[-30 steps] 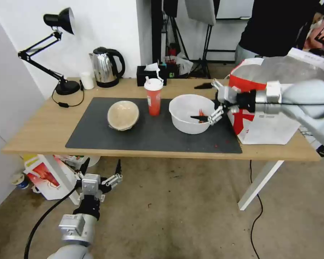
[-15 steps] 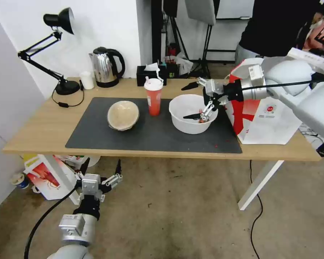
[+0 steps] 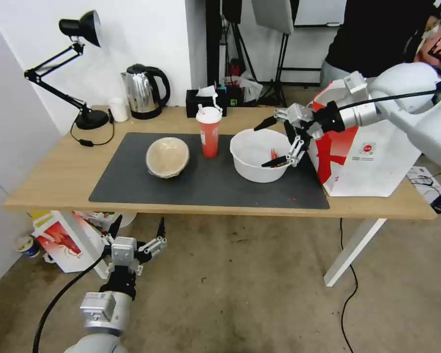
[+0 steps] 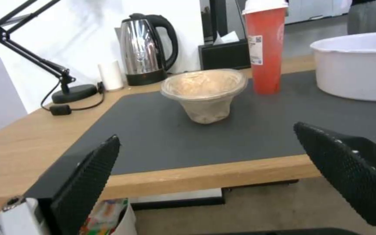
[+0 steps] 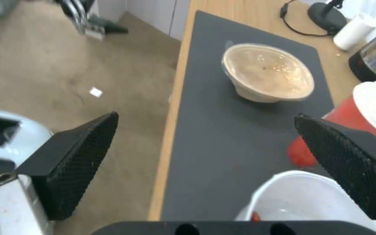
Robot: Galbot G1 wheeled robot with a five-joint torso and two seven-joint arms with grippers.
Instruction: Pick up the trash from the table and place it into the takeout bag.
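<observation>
Over the last second the right tool (image 3: pixel 279 142) has shifted and turned a little over the white plastic bowl (image 3: pixel 257 154), dipped toward its inside and now sits a little higher and back toward the bowl's 3 o'clock rim, fingers spread wide with one tip over the far rim and the other low inside near the red scraps; nothing is pinched, so I judge this an approach for a rim grasp not yet closed, and all three pieces of trash remain on the tabletop (image 3: pixel 59 171); the left tool (image 3: pixel 134 240) sits parked in front of the tabletop's front edge at about 7 o'clock, fingers likewise spread and empty. The bowl is wide, thin-walled, glossy plastic, likely to flex under a pinch; the red cup (image 3: pixel 209 132), tall and slightly tapered with a white lid and straw, stands at the bowl's 9 o'clock; further along at 9 o'clock the tan paper bowl (image 3: pixel 167 157) sits tilted under a clear film, matte and crumpled-looking; all three rest on the dark grey mat (image 3: pixel 206 189), flat and dull; the takeout bag (image 3: pixel 372 157), boxy, red-panelled and open-topped, stands at the bowl's 3 o'clock, just beside it.
</observation>
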